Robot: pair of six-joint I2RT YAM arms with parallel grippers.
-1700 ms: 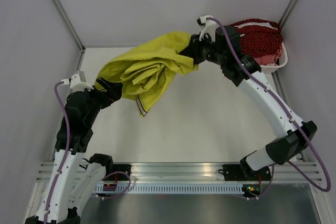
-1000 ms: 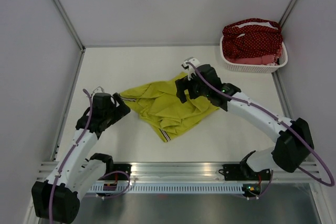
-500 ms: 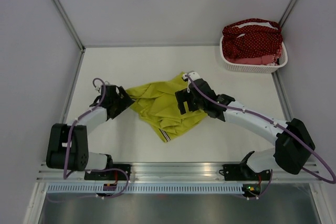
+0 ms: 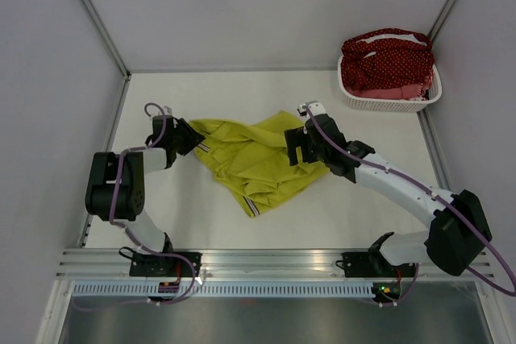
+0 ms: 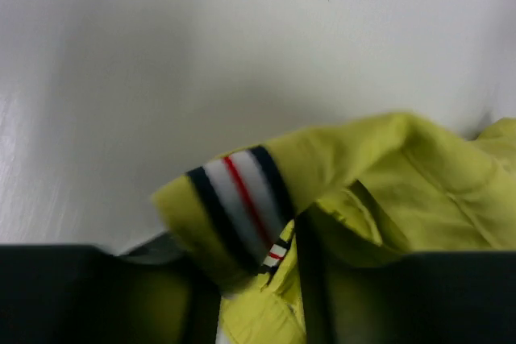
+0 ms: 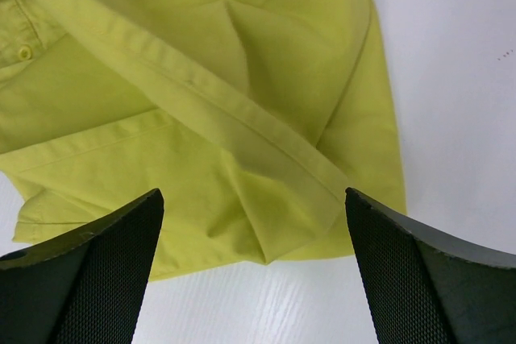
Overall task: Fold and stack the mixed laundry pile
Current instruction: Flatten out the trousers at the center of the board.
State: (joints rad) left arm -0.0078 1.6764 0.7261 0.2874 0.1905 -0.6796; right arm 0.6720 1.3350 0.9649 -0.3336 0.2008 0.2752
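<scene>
1. Lowered from where it had hung between the two arms, the yellow-green garment (image 4: 250, 165) lay crumpled on the table (image 4: 242, 94), a little left of centre.
2. The left gripper (image 4: 187, 136) had shifted toward the far side and sat at the garment's left edge, by a striped band (image 4: 204, 149).
3. In the left wrist view that band draped between blurred dark fingers (image 5: 97, 296); whether they pinched it could not be told.
4. The right gripper (image 4: 295, 148) hung over the garment's right edge with its jaws spread wide, holding nothing.
5. The dark red white-dotted cloth (image 4: 387, 66) was heaped in the white basket (image 4: 387, 105) at the far right corner, well apart from the garment.
</scene>
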